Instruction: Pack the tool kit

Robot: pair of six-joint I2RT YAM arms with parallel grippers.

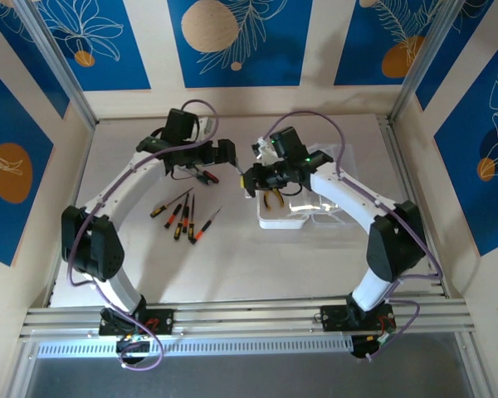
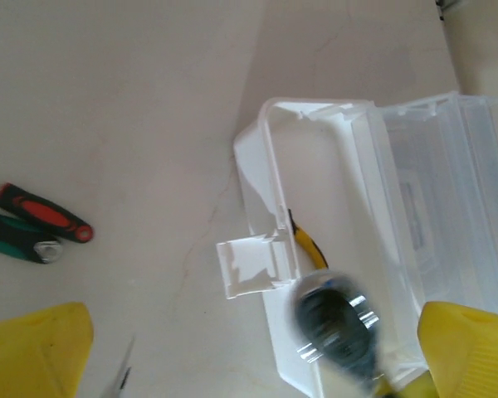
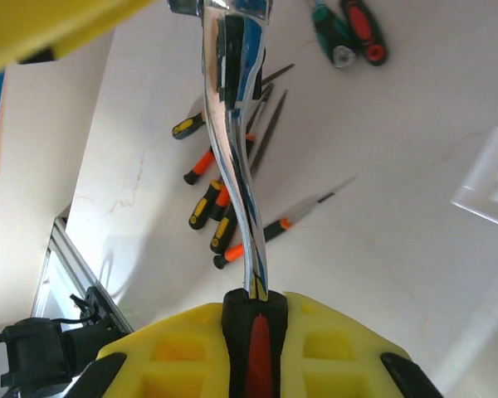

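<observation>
Now the right gripper (image 3: 253, 344) is clamped on a curved, shiny chrome wrench (image 3: 232, 124) just left of the translucent, boxy plastic case (image 2: 315, 166) on the table (image 2: 108, 99); the left gripper (image 2: 253, 340) has its yellow fingers (image 2: 33, 352) wide apart.

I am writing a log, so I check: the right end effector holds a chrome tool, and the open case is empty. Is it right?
One thing is wrong: the case is not empty. The left wrist view shows yellow-handled pliers lying inside it. The right end effector does hold the chrome tool, and the case is open.
</observation>
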